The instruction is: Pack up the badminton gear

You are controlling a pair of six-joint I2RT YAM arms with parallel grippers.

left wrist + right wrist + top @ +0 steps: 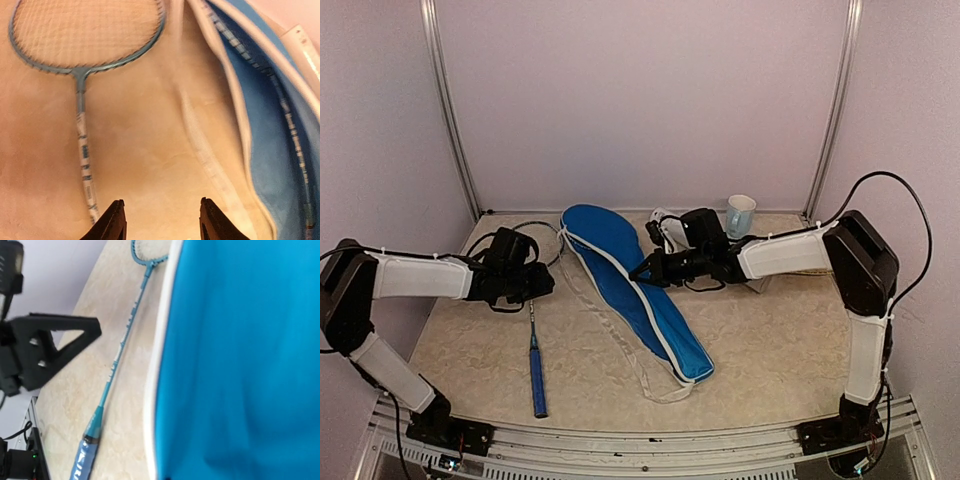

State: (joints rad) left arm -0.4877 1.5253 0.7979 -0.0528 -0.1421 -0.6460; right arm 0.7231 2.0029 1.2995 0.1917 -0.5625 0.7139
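The blue racket-shaped cover lies slantwise across the middle of the worktop, its wide end towards the back wall and its narrow end towards the arm bases, white piping along its edge. To the left of the cover, one thin racket lies flat with its blue handle towards the bases and its head near the cover's wide end. A white strap trails on the worktop between the racket's shaft and the cover. The left fingers stand apart with nothing between them, over the worktop between the racket's shaft and the strap. The right fingers are closed at the white-piped edge of the cover's opening, partway along it; whether they pinch the fabric cannot be told, as blue cloth fills half of the right wrist view. Part of a white tube shows just past the cover's right side. A pale blue mug stands upright further right of the cover, near the back wall
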